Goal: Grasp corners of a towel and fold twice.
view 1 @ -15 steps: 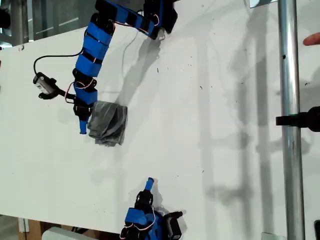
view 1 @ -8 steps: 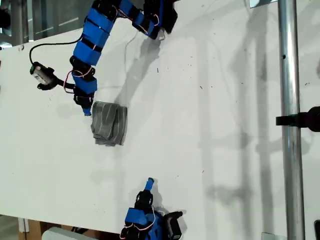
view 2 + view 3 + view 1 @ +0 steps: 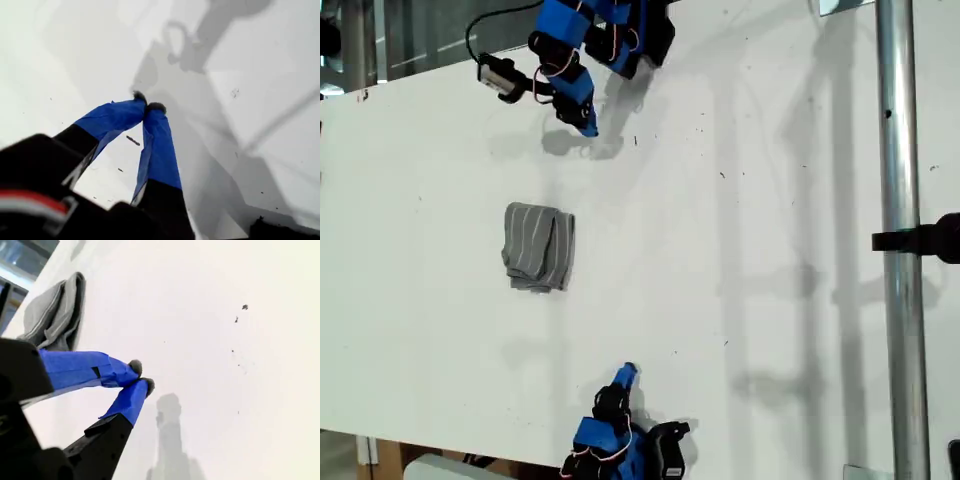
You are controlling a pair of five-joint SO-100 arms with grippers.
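Observation:
The towel (image 3: 538, 247) lies folded into a small grey striped bundle on the white table (image 3: 740, 250), left of centre in the exterior view. It also shows far ahead of my second gripper (image 3: 141, 376) as the towel (image 3: 56, 315). Its corners are tucked into the folds and I cannot single them out. My first gripper (image 3: 588, 127) hangs near the top of the exterior view, well away from the towel. In its wrist view the first gripper (image 3: 149, 106) is shut on nothing. My second gripper (image 3: 628, 372) sits near the bottom edge of the exterior view, also shut and empty.
A metal pole (image 3: 898, 250) with a black clamp (image 3: 932, 239) runs down the exterior view's right side. The table's edge (image 3: 470, 455) crosses the bottom of that view. A cable (image 3: 505, 22) loops off the first arm.
The first arm let go of the towel and drew back toward the top of the exterior view. The towel stays folded where it was. The second gripper barely shifted.

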